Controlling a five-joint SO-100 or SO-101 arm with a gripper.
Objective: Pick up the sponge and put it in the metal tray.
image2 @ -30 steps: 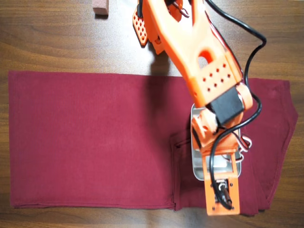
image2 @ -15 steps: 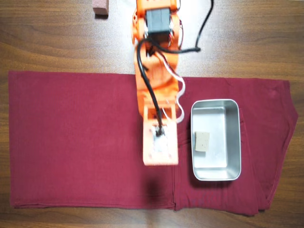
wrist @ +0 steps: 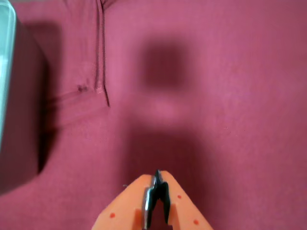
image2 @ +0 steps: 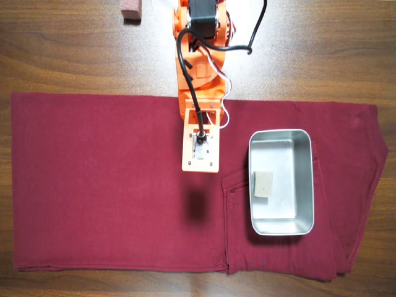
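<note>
Sponge [image2: 262,184] sits inside the metal tray [image2: 303,185], near its left wall in the overhead view; my claw [wrist: 157,191] is pinched closed, holding nothing, over red cloth [image2: 93,185] left of the tray, so I judge placement done

Dark red fabric cloth [image2: 111,185] spread flat on brown wood-grain table [image2: 74,55], folded seam right of centre in overhead view. Small reddish-pink rectangular block [image2: 130,9] on bare wood at top edge, off the cloth.
</note>
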